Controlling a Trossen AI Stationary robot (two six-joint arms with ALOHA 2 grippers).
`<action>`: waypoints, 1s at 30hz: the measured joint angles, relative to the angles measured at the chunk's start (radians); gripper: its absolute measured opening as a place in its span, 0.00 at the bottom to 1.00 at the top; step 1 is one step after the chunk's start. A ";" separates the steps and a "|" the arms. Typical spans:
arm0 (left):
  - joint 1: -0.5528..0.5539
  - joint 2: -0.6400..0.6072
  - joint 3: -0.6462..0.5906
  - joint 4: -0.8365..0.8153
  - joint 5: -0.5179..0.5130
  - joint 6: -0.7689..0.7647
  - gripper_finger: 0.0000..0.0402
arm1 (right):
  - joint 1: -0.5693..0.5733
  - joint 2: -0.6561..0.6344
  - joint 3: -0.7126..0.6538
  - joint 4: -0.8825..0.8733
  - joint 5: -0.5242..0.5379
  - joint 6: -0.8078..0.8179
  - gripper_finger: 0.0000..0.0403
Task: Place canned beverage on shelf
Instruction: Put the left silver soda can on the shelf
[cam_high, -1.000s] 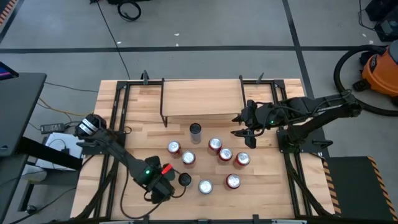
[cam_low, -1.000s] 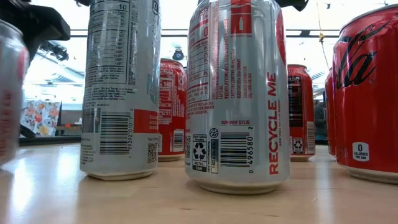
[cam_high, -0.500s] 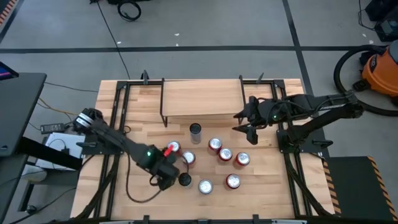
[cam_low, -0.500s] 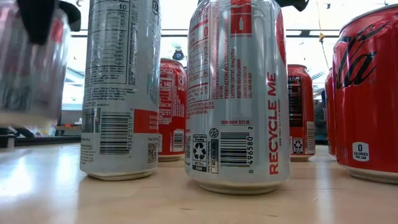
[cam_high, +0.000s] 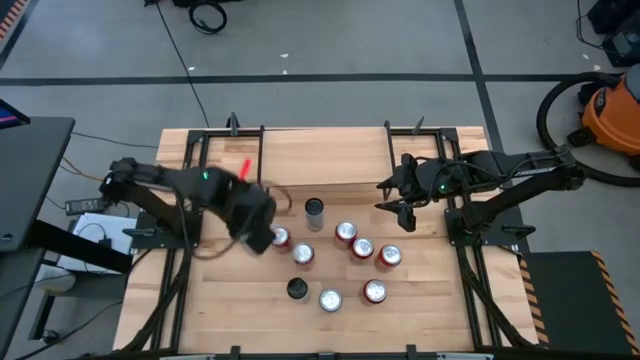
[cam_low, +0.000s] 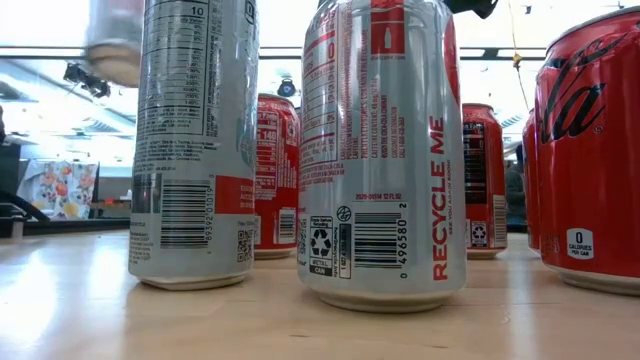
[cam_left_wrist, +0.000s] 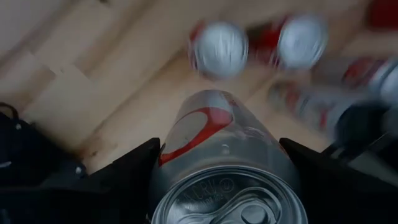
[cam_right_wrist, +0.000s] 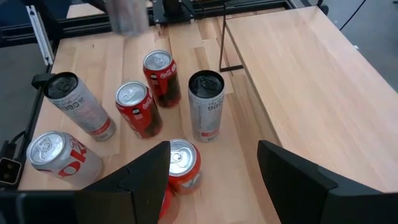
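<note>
From above, you see the left gripper (cam_high: 258, 215) clamped on a can (cam_high: 262, 232), raised over the table (cam_high: 180, 300) just off the shelf's (cam_high: 325, 158) near-left corner, beside a red can (cam_high: 281, 238); half a second ago it sat lower, near the black-topped can (cam_high: 297, 289). The shelf top is bare, and the tall slim can (cam_high: 314, 212) stands just in front of its near edge. The right gripper (cam_high: 397, 197) waits with fingers spread at the shelf's right end, hardly moved. The low view gives you only the carried can's blurred base (cam_low: 115, 45) hanging at the upper left, beside a standing can, with open air under it. The left wrist view shows what the others hide: both fingers (cam_left_wrist: 118, 177) pressed against the can's (cam_left_wrist: 224, 162) sides, lid toward the camera. The right wrist view shows the shelf's (cam_right_wrist: 298, 81) long empty board and its thin black leg (cam_right_wrist: 222, 43) beside the slim can (cam_right_wrist: 206, 104).
</note>
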 joint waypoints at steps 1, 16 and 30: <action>0.031 0.000 0.026 -0.010 -0.015 0.011 0.75 | 0.000 0.001 0.000 0.000 0.000 -0.001 0.62; 0.480 0.156 0.368 0.080 -0.032 0.339 0.75 | -0.014 0.001 0.000 0.002 0.003 -0.029 0.62; 0.627 0.440 0.563 0.012 -0.043 0.526 0.80 | -0.017 -0.011 0.000 -0.005 0.003 -0.094 0.62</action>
